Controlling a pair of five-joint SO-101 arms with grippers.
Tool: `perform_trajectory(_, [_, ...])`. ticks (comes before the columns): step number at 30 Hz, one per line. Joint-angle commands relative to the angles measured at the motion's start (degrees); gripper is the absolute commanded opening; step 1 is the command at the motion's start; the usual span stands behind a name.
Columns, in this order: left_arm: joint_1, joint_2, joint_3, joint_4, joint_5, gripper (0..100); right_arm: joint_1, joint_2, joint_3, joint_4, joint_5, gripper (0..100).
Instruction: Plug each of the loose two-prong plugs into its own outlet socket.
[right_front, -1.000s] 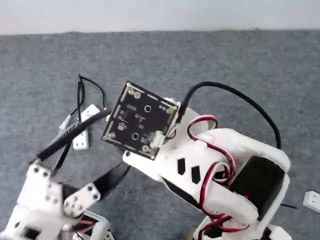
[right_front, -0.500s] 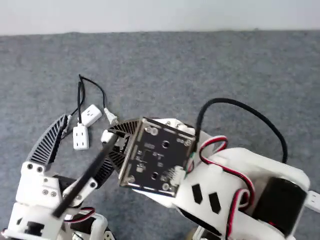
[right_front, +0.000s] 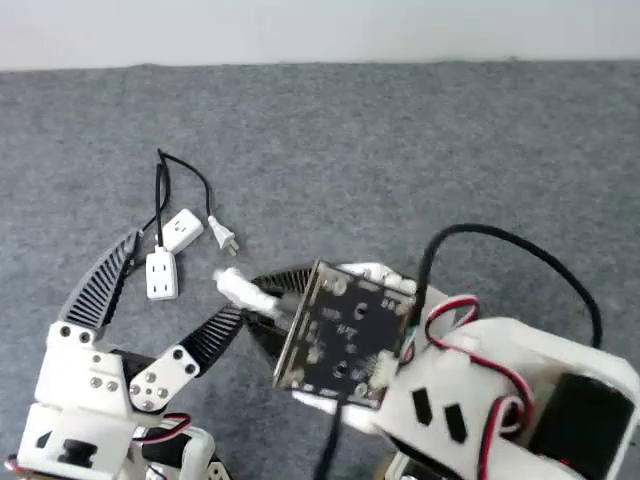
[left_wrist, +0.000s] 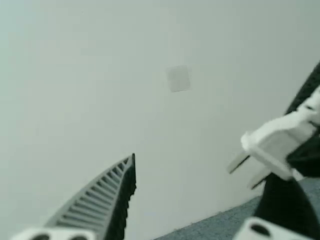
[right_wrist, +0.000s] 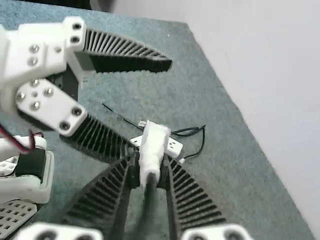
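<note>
My right gripper (right_front: 258, 306) is shut on a white two-prong plug (right_front: 240, 288), held above the grey carpet with its prongs (left_wrist: 240, 162) pointing out. In the right wrist view the plug (right_wrist: 152, 147) sits between the fingers of that gripper (right_wrist: 149, 161), its black cord trailing back. My left gripper (right_front: 186, 275) stands wide open just beside the held plug, one ribbed finger (left_wrist: 102, 200) with its tip close to it. Two white outlet sockets (right_front: 160, 275) (right_front: 181, 228) lie on the carpet beyond, with a second small plug (right_front: 225, 240) loose next to them.
Thin black cords (right_front: 165, 180) loop behind the sockets. Grey carpet (right_front: 420, 150) stretches to a pale wall at the back. The right arm's camera board (right_front: 345, 335) and thick black cable (right_front: 520, 245) rise over the near right side.
The right arm has drawn back toward the near edge with the white plug in its gripper. The left gripper has swung and settled with its fingers spread beside the plug.
</note>
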Motion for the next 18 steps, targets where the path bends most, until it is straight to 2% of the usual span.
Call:
perform_trajectory(1, [-0.7,-0.4,-0.4,-1.7,-0.1,37,-0.7,-0.7,0.9,1.7,-0.5,0.8])
perform_trajectory(6, [-0.2,-0.4,3.0,1.0,0.0,37,-0.7,0.1,0.9,1.7,-0.5,0.8])
perform_trajectory(18, [-0.2,-0.4,5.4,0.4,0.1,37,-0.6,1.5,0.9,0.9,-0.7,0.8])
